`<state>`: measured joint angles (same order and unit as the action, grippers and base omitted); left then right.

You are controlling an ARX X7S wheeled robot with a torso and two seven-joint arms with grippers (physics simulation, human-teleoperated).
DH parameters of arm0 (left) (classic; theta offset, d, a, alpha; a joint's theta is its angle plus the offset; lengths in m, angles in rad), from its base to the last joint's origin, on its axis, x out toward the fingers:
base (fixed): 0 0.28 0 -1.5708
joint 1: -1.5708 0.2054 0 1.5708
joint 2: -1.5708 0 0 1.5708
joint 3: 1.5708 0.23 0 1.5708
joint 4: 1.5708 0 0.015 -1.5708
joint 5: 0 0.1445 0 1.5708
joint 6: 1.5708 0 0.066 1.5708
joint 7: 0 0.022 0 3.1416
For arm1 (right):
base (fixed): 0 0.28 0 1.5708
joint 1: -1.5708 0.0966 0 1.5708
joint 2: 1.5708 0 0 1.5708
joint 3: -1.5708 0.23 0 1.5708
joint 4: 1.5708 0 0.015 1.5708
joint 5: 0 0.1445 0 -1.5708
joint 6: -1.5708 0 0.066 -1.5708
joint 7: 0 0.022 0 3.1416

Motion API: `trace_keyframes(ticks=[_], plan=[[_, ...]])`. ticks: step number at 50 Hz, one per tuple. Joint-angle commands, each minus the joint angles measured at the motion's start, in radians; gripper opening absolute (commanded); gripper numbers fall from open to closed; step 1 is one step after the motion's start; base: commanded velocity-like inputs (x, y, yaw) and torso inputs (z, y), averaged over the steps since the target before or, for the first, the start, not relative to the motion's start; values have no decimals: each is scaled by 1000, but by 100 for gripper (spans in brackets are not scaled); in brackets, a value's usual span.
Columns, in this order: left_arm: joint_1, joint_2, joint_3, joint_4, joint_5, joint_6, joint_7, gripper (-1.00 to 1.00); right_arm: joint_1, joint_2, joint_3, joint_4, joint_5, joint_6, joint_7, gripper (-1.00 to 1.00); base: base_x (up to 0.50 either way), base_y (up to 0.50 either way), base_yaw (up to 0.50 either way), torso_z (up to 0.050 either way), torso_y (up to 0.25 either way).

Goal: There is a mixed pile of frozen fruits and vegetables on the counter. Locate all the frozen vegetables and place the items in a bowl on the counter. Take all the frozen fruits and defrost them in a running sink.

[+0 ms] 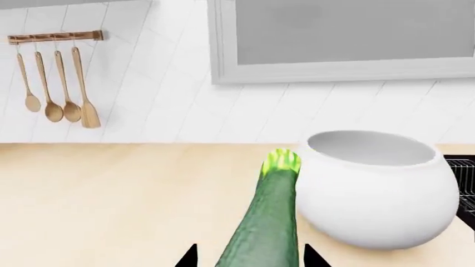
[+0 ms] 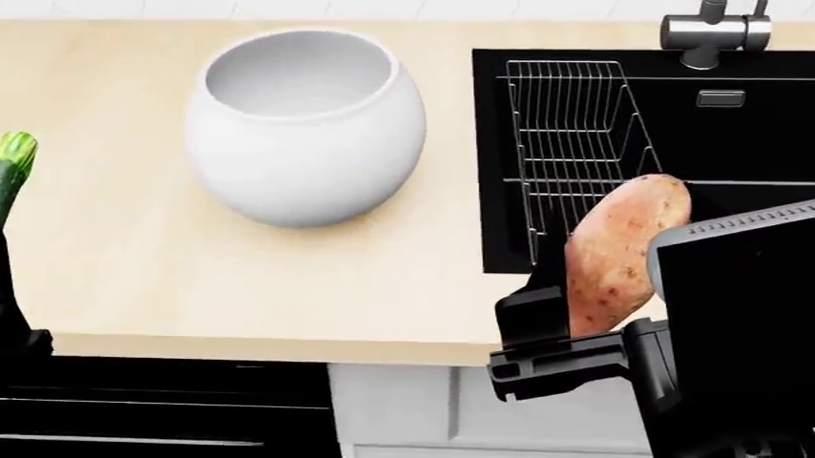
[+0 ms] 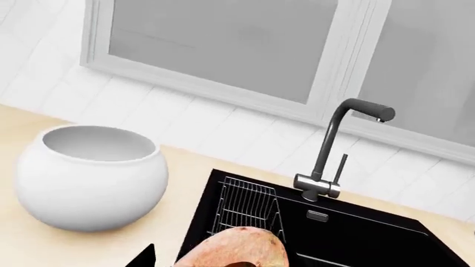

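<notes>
Between the dark fingertips of the left tool [image 1: 248, 257] sits the zucchini [image 1: 266, 222], gripped near its thick end with the pale green stem tip pointing away toward the bowl [image 1: 375, 186]; the tip is well short of the bowl, though the gap is hard to judge from the wrist view. Over at the right tool [image 2: 579, 324], the jaws are clamped on the sweet potato [image 2: 617, 250], which stands nearly upright in front of the sink [image 2: 751, 162] and its wire rack [image 2: 574, 143], close to the desk [image 2: 153, 286] edge. The bowl rests on the desk just beside the sink, and its inside looks empty from the head view.

By my reading, the vegetable half of the job is midway: both vegetables are lifted but neither is in the bowl yet. The fruit half appears untouched (no peach or mango shows in any view, and the basin holds only the rack). No water can be seen leaving the faucet [image 3: 334, 150], so turning it on is likely still to come.
</notes>
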<state>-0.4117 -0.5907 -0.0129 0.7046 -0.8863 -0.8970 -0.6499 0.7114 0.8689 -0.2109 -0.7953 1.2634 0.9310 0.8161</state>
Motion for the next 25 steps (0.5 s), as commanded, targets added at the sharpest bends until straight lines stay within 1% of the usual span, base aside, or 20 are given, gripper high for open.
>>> trace_keyframes(ticks=[1,4,15,19,21,22,25], plan=[[1,-4,-9,-7,0,11,-3,-100,9,0,-10,5,-45,4,-28,-100,195,492,0,0,0],[2,-5,-11,-9,-1,13,-2,-100,5,-2,-8,9,-53,-2,-27,-100,256,490,0,0,0],[7,0,4,-16,11,30,10,-100,7,-9,2,16,-48,-16,-22,-100,311,7,0,0,1],[19,-10,-11,-7,-1,32,13,-100,5,-10,3,20,-49,-19,-21,-100,314,1,0,3,0],[4,4,13,-20,18,34,9,-100,10,-9,-2,16,-44,-12,-19,-100,309,1,0,0,5],[14,-5,-4,-13,5,33,10,-100,12,-7,-2,13,-39,-10,-16,-100,309,1,0,0,0],[14,-6,-4,-12,4,34,10,-100,16,-6,-5,16,-43,-8,-17,-100,310,1,0,0,0]])
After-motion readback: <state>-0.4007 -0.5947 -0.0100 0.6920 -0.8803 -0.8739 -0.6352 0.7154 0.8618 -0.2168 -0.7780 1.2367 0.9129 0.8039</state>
